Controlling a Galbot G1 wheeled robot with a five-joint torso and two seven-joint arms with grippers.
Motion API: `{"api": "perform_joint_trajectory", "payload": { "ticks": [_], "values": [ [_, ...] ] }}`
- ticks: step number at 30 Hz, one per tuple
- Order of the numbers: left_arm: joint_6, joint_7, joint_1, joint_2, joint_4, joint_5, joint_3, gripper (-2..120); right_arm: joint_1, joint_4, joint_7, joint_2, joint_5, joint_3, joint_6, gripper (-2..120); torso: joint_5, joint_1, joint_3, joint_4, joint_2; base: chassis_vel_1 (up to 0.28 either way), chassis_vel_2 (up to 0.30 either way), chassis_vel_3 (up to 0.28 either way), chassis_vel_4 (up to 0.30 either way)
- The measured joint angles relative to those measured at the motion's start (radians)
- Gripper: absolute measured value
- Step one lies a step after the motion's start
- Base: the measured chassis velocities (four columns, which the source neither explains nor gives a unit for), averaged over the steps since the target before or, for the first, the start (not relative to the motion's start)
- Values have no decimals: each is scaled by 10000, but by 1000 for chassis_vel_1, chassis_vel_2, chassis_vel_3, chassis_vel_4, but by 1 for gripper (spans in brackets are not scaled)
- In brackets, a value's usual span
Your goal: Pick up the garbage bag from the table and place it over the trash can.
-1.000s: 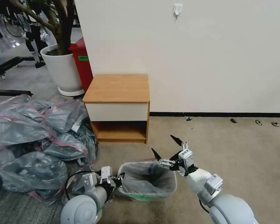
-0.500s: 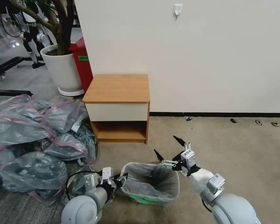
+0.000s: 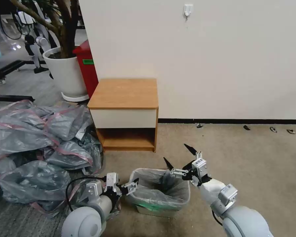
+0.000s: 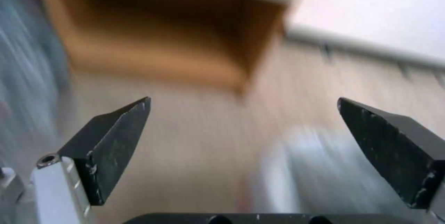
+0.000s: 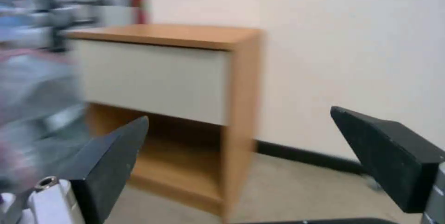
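Bag (image 3: pixel 159 191) lines the bin (image 3: pixel 161 210) on the floor, in front of the table (image 3: pixel 124 93). Left claw (image 3: pixel 132 186) just beside bin's left rim, fingers apart, holding nothing. Right claw (image 3: pixel 179 156) above bin's right rim, spread wide, empty.

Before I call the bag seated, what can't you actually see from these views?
- Near rim of the can, head view: the bag drapes over it, so its seating is unclear.
- Can bottom: hidden by the bag.
- Left wrist view: can and bag blurred beyond the open left gripper.
- Right wrist view: open right gripper faces the table, away from the can.
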State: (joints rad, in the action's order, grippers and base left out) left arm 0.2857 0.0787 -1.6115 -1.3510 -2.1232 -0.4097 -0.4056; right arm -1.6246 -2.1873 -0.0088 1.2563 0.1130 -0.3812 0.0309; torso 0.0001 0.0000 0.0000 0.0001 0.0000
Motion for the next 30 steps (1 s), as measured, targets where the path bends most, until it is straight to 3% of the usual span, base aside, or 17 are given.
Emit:
{"api": "perform_joint_trajectory", "payload": {
  "ticks": [1, 2, 3, 5, 10, 17, 30],
  "values": [
    [-1197, -173, -8, -3, 330, 629, -38, 99, -133, 0, 394, 199, -26, -32, -17, 100, -1, 0, 0, 0, 0, 0, 0, 0, 0],
    [-1197, -173, -8, -3, 330, 629, -38, 99, -133, 0, 394, 199, -26, -32, -17, 100, -1, 0, 0, 0, 0, 0, 0, 0, 0],
    [-2352, -359, -9, 6, 639, 1226, -141, 99, -308, 31, 767, 408, -75, -122, -102, 100, -5, 0, 0, 0, 0, 0, 0, 0, 0],
    [-3478, -604, -99, 69, 904, 1722, -305, 99, -598, 239, 1185, 764, -248, -414, -479, 100, -2, 0, 0, -1, 0, 0, 0, 0, 0],
    [-4293, -711, -329, 3, 1274, 2076, -426, 100, -1254, 1001, 1628, 1284, -580, -686, -1753, 100, -2, 0, 0, -1, 0, 0, 0, 0, 0],
    [-4479, -646, -256, -226, 1371, 2116, -465, 100, -1373, 1611, 1568, 1595, -1078, -849, -2778, 100, -1, 0, 0, -1, 0, 0, 0, 0, 0],
    [-4484, -613, -225, -261, 1376, 2024, -508, 100, -1443, 1569, 1354, 1596, -868, -877, -2745, 100, -1, 0, 0, -1, 0, 0, 0, 0, 0]
  ]
}}
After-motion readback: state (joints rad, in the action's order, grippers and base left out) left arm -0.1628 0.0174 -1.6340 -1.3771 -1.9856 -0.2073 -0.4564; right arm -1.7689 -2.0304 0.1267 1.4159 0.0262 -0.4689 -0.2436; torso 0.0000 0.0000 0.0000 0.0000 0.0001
